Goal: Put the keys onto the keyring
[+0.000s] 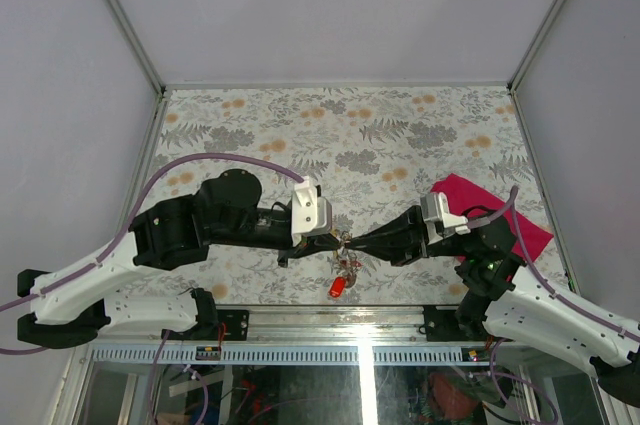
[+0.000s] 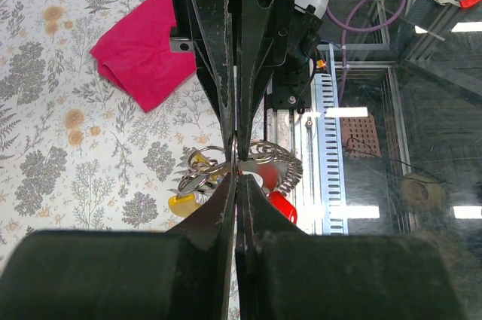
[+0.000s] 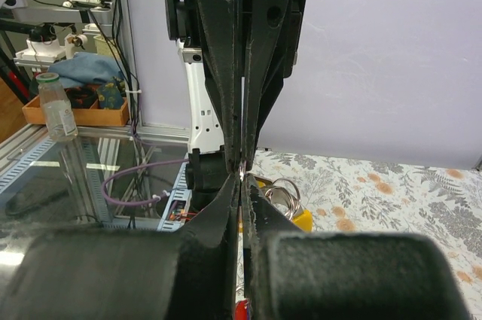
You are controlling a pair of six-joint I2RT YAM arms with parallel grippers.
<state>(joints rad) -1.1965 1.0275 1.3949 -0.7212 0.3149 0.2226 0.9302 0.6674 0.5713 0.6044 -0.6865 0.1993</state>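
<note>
My two grippers meet tip to tip above the table's near edge. The left gripper is shut, pinching thin silvery metal of the keyring. Facing it, the right gripper is shut on the same spot of the ring. The keys hang in a bunch below the tips. A yellow key head and a red key head show; the blades are tangled with the rings. What exactly sits between the pads is hidden.
A magenta cloth lies on the floral table to the right, partly under the right arm. The metal frame rail runs along the near edge just below the hanging keys. Grey walls enclose the table's sides and back.
</note>
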